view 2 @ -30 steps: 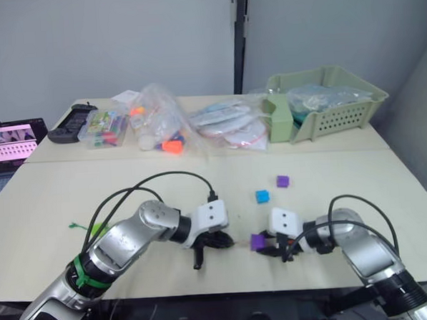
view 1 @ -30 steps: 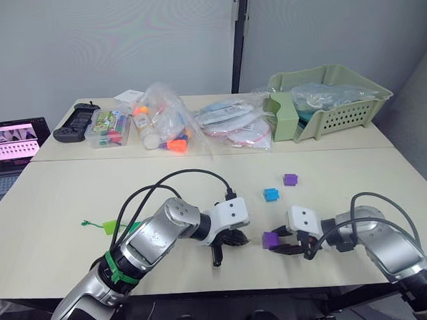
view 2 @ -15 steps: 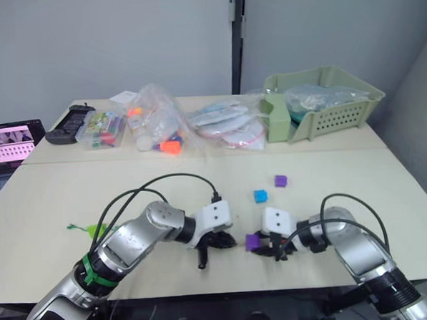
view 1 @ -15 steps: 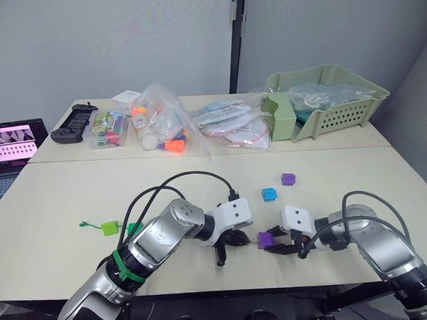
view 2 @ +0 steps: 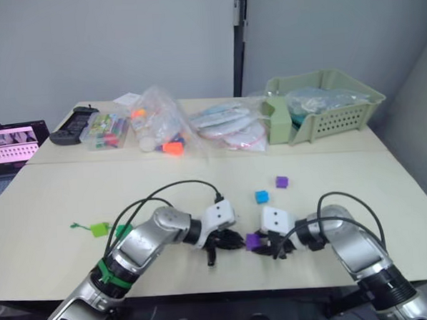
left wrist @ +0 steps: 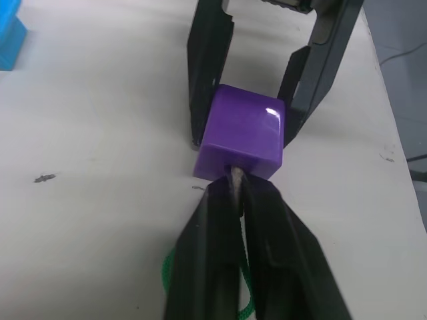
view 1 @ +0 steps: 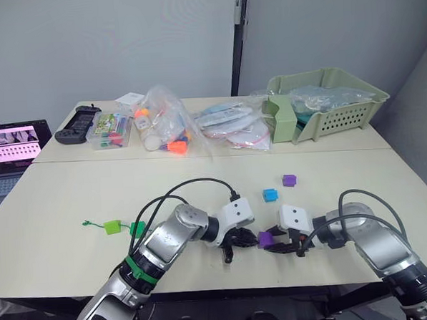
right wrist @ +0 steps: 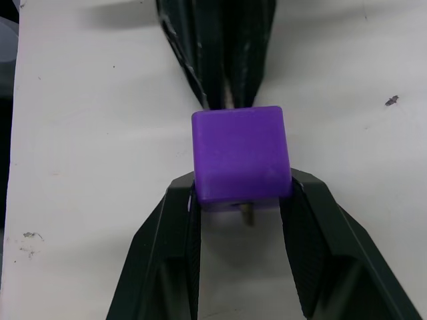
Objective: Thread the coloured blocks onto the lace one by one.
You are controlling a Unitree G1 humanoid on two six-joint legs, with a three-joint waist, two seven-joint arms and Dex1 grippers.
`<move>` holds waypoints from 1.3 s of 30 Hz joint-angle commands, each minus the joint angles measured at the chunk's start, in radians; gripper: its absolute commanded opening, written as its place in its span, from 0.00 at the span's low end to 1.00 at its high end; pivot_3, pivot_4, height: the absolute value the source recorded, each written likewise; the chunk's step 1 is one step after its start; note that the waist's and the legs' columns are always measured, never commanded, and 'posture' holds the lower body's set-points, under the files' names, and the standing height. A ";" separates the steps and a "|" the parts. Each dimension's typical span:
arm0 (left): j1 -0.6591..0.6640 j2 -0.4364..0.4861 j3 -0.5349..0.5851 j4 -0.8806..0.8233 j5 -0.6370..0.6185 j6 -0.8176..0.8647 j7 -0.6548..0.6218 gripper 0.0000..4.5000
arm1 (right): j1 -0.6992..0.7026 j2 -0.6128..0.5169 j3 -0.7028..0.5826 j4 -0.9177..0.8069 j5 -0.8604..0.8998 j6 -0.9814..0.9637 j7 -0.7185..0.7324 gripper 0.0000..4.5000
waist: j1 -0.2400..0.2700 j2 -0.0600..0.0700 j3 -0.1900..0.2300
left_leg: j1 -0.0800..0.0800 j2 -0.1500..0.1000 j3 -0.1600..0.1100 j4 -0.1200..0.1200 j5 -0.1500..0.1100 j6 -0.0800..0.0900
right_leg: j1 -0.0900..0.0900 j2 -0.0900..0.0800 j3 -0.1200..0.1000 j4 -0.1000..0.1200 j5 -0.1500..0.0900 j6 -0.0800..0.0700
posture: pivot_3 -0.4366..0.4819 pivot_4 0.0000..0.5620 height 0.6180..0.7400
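Observation:
My right gripper (view 1: 272, 241) is shut on a purple cube (view 1: 265, 238) just above the table's front middle. My left gripper (view 1: 235, 239) is shut on the lace's pale tip (left wrist: 235, 179), pressed against the cube's hole. In the right wrist view the tip (right wrist: 247, 215) pokes out of the cube (right wrist: 240, 157) on the near side. Green lace cord (left wrist: 170, 280) trails back under the left fingers. A blue cube (view 1: 270, 194) and a second purple cube (view 1: 290, 179) lie loose behind. At the left a lime green block (view 1: 113, 226) and a dark green block (view 1: 137, 228) lie together.
Clear bags of toys (view 1: 165, 127) and flat packets (view 1: 229, 123) line the table's back. A pale green basket (view 1: 328, 100) stands at the back right. At the back left are a clear box (view 1: 110, 128) and a black controller (view 1: 79, 124); a laptop (view 1: 8, 142) stands off the table's left.
My left gripper has moved right with the lace tip until it meets the purple cube. My right gripper has brought the cube slightly left. The gap between them has closed.

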 commanded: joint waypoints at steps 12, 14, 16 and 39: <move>0.032 0.121 0.065 -0.052 -0.032 -0.224 -0.123 0.58 | 0.086 -0.033 -0.042 -0.066 0.020 0.015 -0.038 0.26 | -0.002 0.000 0.000 | 0.000 0.000 0.000 -0.004 0.000 0.000 | 0.000 0.000 0.000 -0.003 0.002 -0.004 | 0.48 0.27 1.00; 0.040 0.123 0.055 -0.029 -0.022 -0.252 -0.125 0.58 | 0.096 -0.049 -0.050 -0.071 0.027 0.012 -0.035 0.26 | 0.004 0.000 0.000 | -0.001 0.000 0.000 -0.004 0.000 0.000 | 0.000 -0.001 0.000 -0.005 0.003 -0.005 | 0.48 0.27 1.00; 0.044 0.121 0.049 -0.005 -0.006 -0.278 -0.119 0.58 | 0.102 -0.061 -0.052 -0.073 0.032 0.010 -0.034 0.26 | 0.009 0.000 0.000 | -0.002 -0.001 0.000 -0.004 0.000 0.000 | 0.000 -0.002 -0.001 -0.006 0.003 -0.004 | 0.48 0.27 1.00; 0.064 0.048 0.020 0.049 0.046 -0.337 -0.095 0.00 | 0.117 -0.077 -0.051 -0.104 0.053 0.032 -0.048 0.26 | 0.009 0.000 0.000 | -0.003 -0.001 0.000 -0.004 0.000 0.000 | 0.000 -0.002 -0.001 -0.007 0.003 -0.004 | 0.48 0.27 1.00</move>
